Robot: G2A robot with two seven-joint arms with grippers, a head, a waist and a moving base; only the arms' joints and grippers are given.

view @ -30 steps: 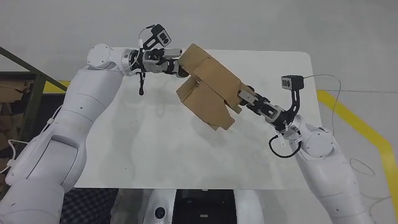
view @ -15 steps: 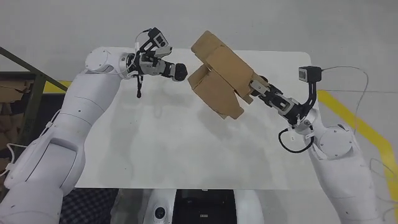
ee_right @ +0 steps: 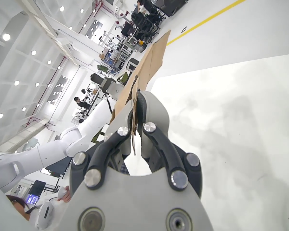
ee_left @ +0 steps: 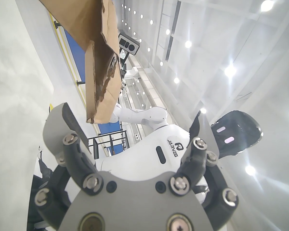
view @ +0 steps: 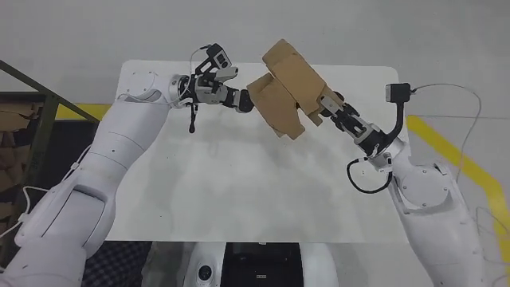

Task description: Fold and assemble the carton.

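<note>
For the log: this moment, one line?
carton: held aloft | right end effector: shut on carton | left end effector: open, near carton

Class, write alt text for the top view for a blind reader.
A partly folded brown carton is held above a white table by the right gripper, jaws shut on its edge. The left gripper sits beside it, jaws open.

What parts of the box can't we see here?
Inside of the carton: top view, its own panels cover it.
The carton's far end: left wrist view, cut off by the picture's edge.
Cardboard pinched in the right gripper: right wrist view, the fingers cover it.
</note>
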